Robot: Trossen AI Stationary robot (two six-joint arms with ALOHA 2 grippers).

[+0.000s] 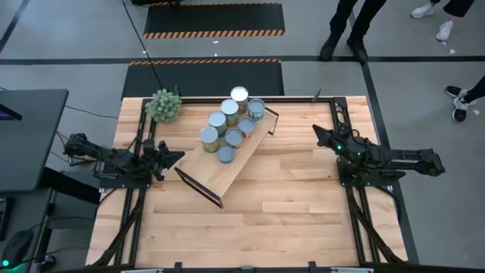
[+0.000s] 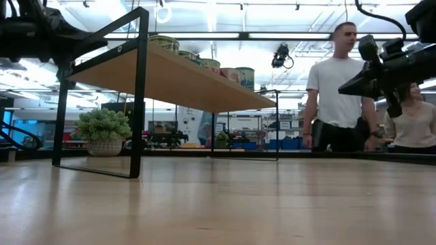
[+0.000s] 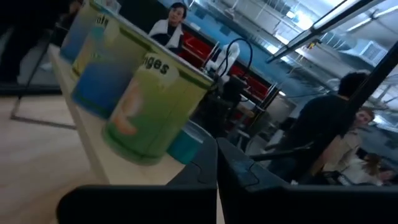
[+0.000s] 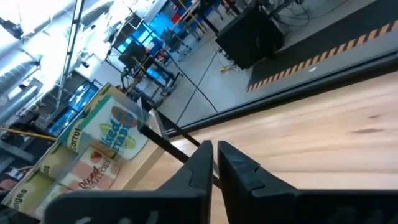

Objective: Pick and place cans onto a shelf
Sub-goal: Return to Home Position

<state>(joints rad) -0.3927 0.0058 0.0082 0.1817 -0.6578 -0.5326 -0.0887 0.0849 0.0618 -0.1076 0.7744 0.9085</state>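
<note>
Several cans stand upright in a cluster on the far half of the shelf, a light-wood board on black frame ends that lies slantwise mid-table. The low view shows the cans on top of the raised shelf. My left gripper is shut and empty at the shelf's left side, close to the cans. My right gripper is shut and empty to the right of the shelf, pointing toward the cans.
A spiky green plant in a pot stands at the far left, by the shelf's end. People stand beyond the table's far edge. The bare tabletop stretches across the near half.
</note>
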